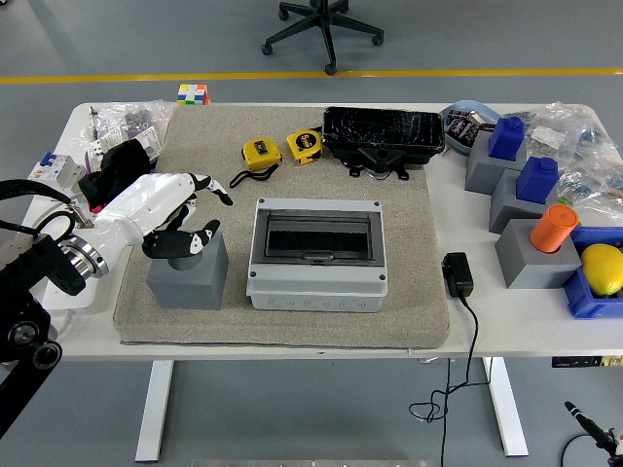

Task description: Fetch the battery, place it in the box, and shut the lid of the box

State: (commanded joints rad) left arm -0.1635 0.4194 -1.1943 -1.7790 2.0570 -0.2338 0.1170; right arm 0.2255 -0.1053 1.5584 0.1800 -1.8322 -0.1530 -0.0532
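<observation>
1. While the left hand point(180, 219) hovers with partly curled fingers over the grey cube holder point(188, 269) at lower left, it holds nothing.
2. Battery: not discernible.
3. Risk: off-centre fingers may tip the holder.

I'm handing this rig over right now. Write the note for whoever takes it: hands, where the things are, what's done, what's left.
Left hand: over the top of the grey block with the round hole, fingers partly curled, nothing held. Right arm just in view at the lower right.
Grey box sits mid-mat, just right of the block; through its front window the inside looks dark, so I cannot tell what it contains. No battery can be picked out for certain.
Done: none visible.
Left: fetch the battery, place it in the box, close the lid.
</observation>
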